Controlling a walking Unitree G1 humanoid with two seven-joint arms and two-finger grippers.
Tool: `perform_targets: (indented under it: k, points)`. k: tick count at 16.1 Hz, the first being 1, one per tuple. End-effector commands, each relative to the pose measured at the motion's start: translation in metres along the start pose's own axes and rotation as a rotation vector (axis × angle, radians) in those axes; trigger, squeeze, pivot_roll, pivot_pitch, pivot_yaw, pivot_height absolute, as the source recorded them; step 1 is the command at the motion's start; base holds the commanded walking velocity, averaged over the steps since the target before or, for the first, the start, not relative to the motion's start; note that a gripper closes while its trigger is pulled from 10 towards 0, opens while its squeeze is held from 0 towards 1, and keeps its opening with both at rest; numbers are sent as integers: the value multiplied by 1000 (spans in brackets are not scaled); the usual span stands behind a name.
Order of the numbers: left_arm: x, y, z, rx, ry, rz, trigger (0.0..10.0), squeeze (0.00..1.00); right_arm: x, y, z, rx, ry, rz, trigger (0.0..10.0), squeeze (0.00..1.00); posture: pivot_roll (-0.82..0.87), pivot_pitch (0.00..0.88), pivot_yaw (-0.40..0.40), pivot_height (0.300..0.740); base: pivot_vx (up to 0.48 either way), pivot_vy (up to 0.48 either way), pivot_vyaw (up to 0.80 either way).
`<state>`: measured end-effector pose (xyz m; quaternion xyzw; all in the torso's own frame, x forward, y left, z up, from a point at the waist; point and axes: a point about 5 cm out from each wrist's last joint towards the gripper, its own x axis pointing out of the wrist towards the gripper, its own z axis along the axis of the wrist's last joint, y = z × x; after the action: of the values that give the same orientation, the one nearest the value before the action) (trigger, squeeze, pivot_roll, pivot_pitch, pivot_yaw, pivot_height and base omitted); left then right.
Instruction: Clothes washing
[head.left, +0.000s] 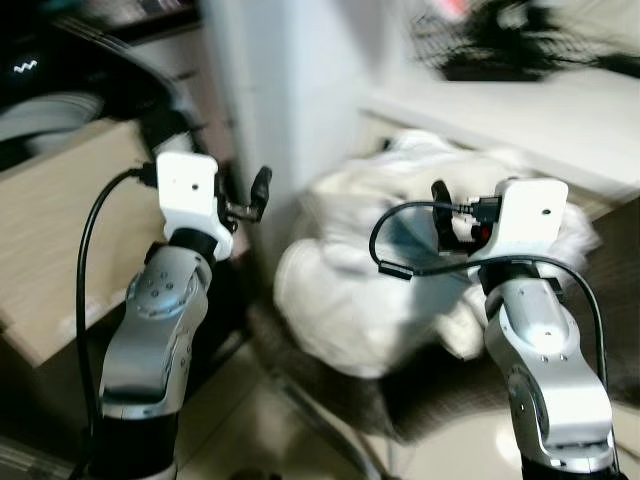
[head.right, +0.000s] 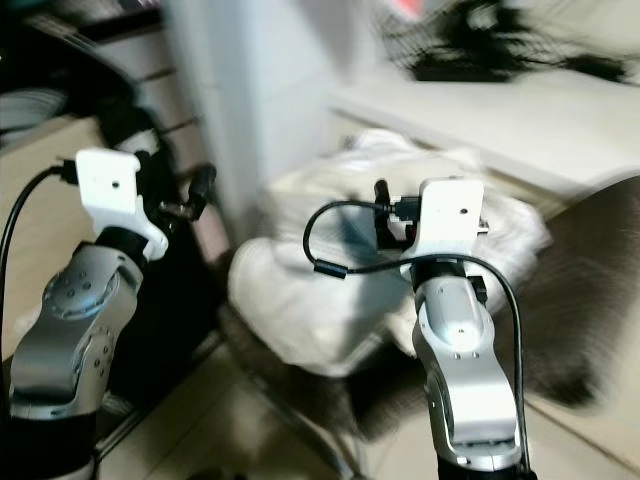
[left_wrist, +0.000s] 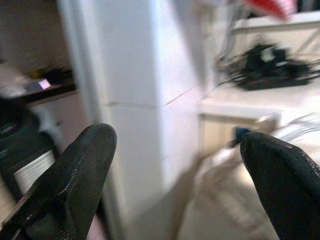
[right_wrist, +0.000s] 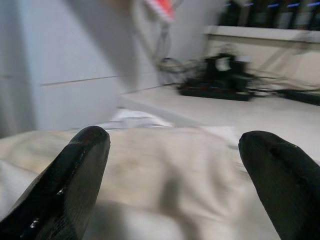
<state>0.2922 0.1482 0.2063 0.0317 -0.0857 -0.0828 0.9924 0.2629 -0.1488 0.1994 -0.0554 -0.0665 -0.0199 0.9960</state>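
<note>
A crumpled heap of white cloth laundry (head.left: 400, 270) lies beside the white pillar (head.left: 270, 110). The left gripper (left_wrist: 175, 175) hovers before the pillar and the right gripper (right_wrist: 175, 175) above the heap, fingers apart; reaching deep should secure a full bundle.

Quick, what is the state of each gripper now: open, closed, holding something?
Left gripper: open, holding nothing, before the white pillar.
Right gripper: open, holding nothing, above the pale laundry heap.

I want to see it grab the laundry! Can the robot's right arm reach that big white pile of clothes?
Probably yes. The right gripper is open and points straight at the white pile of clothes, with nothing between them. The picture is blurry, so how far it must go is hard to judge.
</note>
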Motion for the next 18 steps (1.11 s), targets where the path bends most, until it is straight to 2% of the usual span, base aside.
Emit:
perform_targets:
  k: [1,4,8,11,14,16,18]
  points:
    - [3,0,2,22,-15,-23,10000,0,-4,-1,4,8,-14,-10,10000,0,-62,22,38,740,0,0,-800]
    - [5,-3,2,31,-19,-44,10000,0,-7,-1,4,5,-10,-9,10000,0,-71,19,43,740,0,0,-800]
    - [6,-6,1,33,-23,-53,10000,0,-7,0,10,-10,-53,22,10000,0,-73,11,46,740,0,380,-747]
    - [9,-5,4,30,-37,-51,10000,0,-6,4,25,-40,-154,58,10000,0,-75,7,45,740,0,407,0]
    - [11,-6,6,31,-48,-54,10000,0,-6,3,28,-21,-163,66,10000,0,-78,5,42,740,0,407,0]
    - [12,-10,7,24,-50,-68,10000,0,-9,0,17,-18,-111,44,10000,0,-76,6,41,740,0,407,0]
    - [11,-14,6,111,-40,-83,10000,0,-12,-2,12,-23,-95,25,10000,0,-80,8,43,740,0,-240,0]
